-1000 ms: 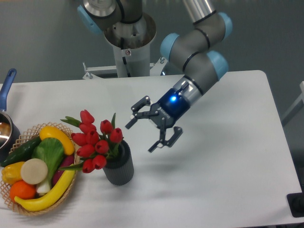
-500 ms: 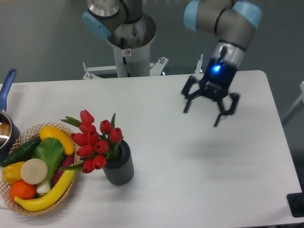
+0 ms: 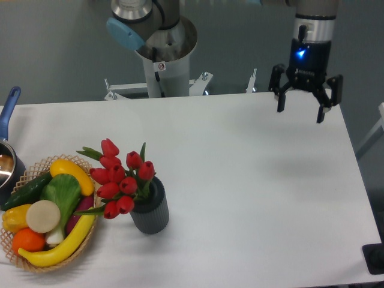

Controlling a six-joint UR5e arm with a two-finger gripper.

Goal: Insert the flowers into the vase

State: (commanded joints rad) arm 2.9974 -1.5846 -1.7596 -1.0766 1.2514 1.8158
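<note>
The flowers (image 3: 120,180), a bunch of red tulip buds with green leaves, stand with their stems inside the vase (image 3: 150,207) and lean out to its left. The vase is a small dark grey ribbed cylinder, upright on the white table at the front left. My gripper (image 3: 300,109) is open and empty, pointing down, high above the table's far right part, far from the vase.
A woven basket (image 3: 27,168) with bananas, a cucumber, an orange and other produce sits at the front left, touching distance from the flowers. A blue-handled pot (image 3: 9,157) is at the left edge. The robot's base column (image 3: 162,66) stands behind the table.
My open gripper has moved away from the vase, up and to the right toward the table's far right. The flowers and vase have not moved.
</note>
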